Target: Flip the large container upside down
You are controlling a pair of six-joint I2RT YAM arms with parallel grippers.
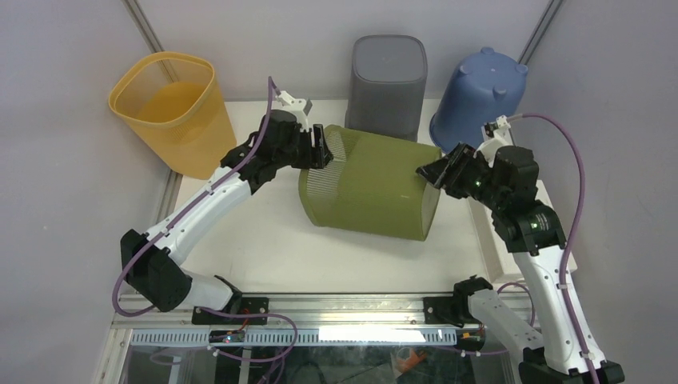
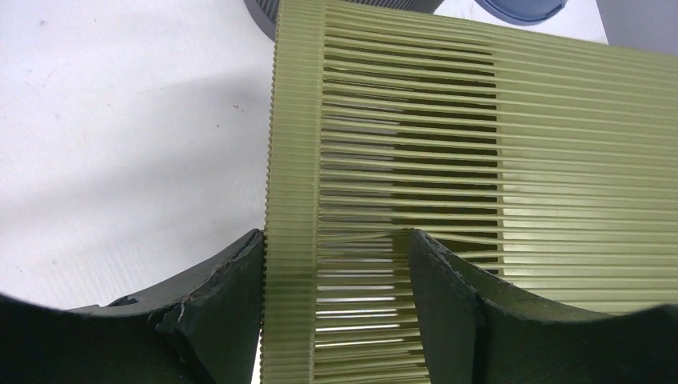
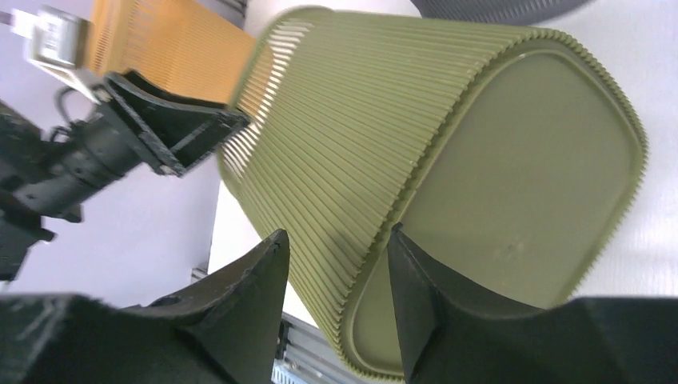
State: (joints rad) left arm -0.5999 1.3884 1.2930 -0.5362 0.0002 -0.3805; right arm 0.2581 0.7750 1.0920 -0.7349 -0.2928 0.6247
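The large olive-green ribbed container (image 1: 376, 188) lies on its side mid-table, open rim to the left, flat base to the right. My left gripper (image 1: 324, 148) is at the rim's far corner. In the left wrist view (image 2: 336, 240) its jaws are open and straddle the rim band of the container (image 2: 480, 120), one finger against the rim edge, the other on the slats. My right gripper (image 1: 428, 170) is open at the base's far edge. In the right wrist view (image 3: 337, 236) it straddles the base rim of the container (image 3: 384, 120), and the left finger stands clear of the ribs.
A yellow basket (image 1: 172, 112) tilts at the back left. A grey bin (image 1: 388, 84) and a blue bucket (image 1: 480, 92) stand upside down behind the green container. White table (image 1: 264, 240) in front, with a metal rail along its near edge.
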